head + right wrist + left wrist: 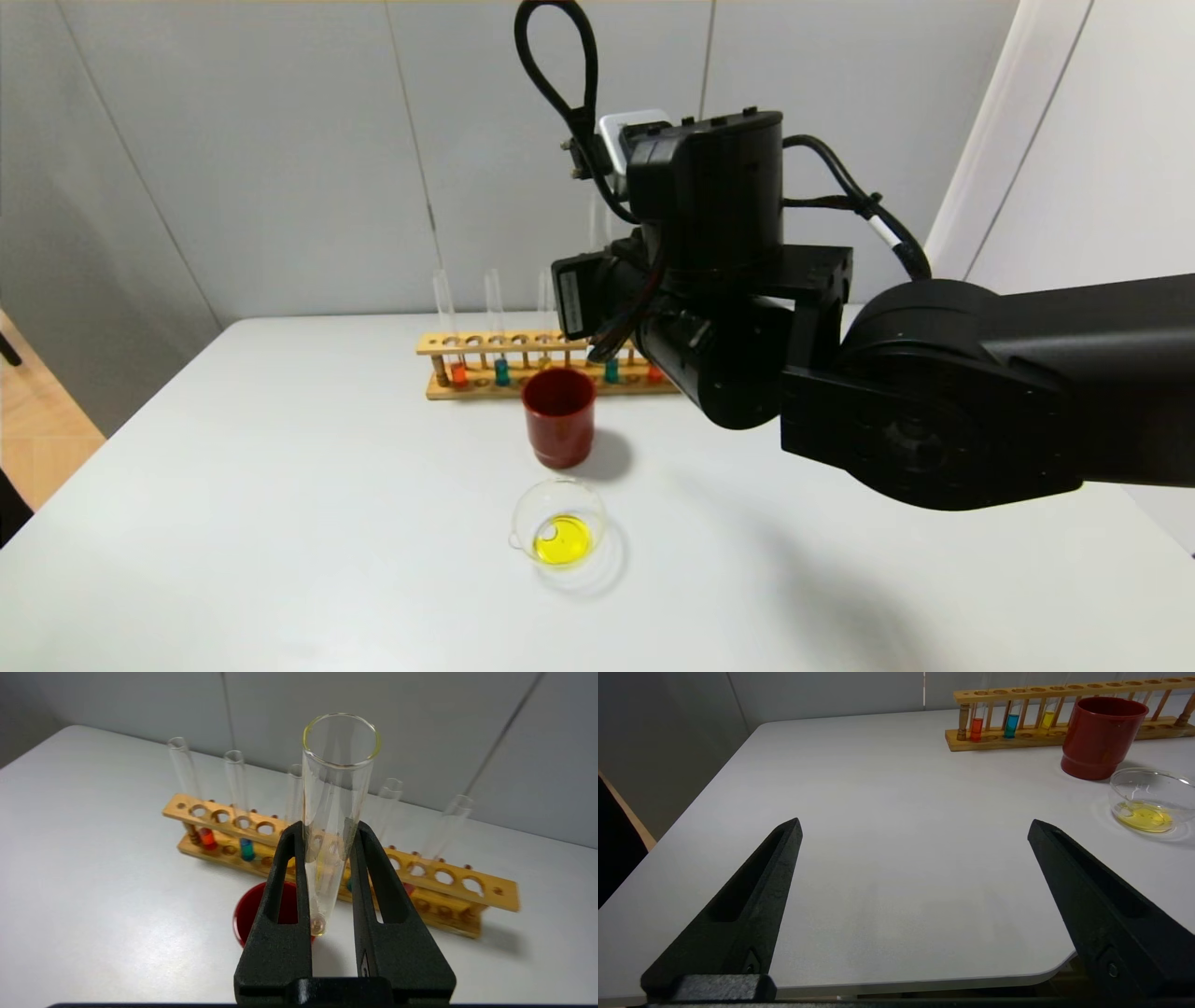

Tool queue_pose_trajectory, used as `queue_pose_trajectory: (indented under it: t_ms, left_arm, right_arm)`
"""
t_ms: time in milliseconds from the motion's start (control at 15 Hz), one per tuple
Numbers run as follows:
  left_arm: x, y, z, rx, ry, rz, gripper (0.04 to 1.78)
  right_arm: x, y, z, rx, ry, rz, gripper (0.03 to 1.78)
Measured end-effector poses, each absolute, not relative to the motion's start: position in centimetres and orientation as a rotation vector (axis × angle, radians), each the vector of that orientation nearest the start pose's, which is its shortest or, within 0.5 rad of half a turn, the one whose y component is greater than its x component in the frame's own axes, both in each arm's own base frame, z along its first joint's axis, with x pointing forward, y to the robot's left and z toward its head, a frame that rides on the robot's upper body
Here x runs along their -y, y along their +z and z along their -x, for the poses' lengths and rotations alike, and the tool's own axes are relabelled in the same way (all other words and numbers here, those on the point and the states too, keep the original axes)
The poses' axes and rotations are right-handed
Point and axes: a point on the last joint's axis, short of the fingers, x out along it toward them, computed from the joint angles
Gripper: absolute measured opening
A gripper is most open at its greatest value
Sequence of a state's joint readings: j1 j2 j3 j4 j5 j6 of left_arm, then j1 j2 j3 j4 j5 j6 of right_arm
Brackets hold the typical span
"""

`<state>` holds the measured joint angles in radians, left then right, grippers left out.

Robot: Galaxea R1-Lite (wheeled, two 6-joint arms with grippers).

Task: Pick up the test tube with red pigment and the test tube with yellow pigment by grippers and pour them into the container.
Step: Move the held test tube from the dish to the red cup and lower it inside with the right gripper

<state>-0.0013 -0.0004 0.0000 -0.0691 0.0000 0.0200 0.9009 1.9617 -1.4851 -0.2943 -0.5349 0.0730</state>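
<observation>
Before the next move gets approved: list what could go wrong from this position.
1. The right pincer holds a nearly emptied test tube over the red cup; leftover drops could fall there, not into the container.
2. Slotting it back risks knocking neighbouring tubes in the rack.
3. The slim glass could slip between the fingers.

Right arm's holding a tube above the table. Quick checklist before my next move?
1. Right gripper jaws shut on the yellow test tube: ok.
2. Tube upright, mouth up: ok.
3. Tube drained, only a yellowish trace at its bottom: ok.
4. Container upright on the table, yellow liquid inside: ok.
5. Left gripper open over bare table, away from the glassware: ok.
6. Which reddish tube in the rack is the red one: cannot tell.
</observation>
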Motion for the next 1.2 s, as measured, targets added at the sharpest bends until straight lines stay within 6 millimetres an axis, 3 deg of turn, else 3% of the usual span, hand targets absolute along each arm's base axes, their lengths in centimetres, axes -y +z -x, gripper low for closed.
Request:
queue_pose_trajectory:
  t_ms: [1200]
  left_arm:
    - [0.0,8.3,2.3,0.070,-0.001,-0.020,1.71]
  right_arm:
    - [-32.3,19.0,-29.0,-0.240,0.489,0.061,0.27]
